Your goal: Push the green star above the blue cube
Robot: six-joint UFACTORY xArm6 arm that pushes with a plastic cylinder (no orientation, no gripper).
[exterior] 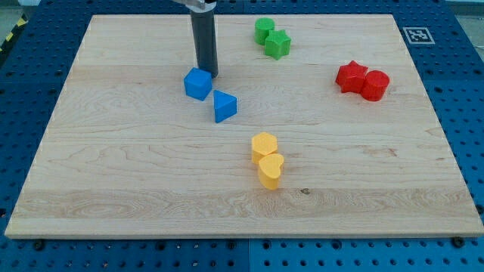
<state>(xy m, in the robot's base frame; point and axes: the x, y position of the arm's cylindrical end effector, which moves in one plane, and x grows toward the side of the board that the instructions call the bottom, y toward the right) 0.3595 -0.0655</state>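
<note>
The green star [277,44] lies near the view's top, right of centre, touching a second green block [264,29] just above and left of it. The blue cube [198,84] sits left of centre in the upper half. My rod comes down from the top edge and my tip [208,73] rests on the board just above and slightly right of the blue cube, close to it or touching it. The green star is about ninety pixels to the right of my tip.
A blue wedge-like block [224,106] lies just below-right of the cube. Two red blocks [362,80] touch at the view's right. Two yellow blocks [267,159] touch below centre. The wooden board [113,174] ends on a blue perforated table.
</note>
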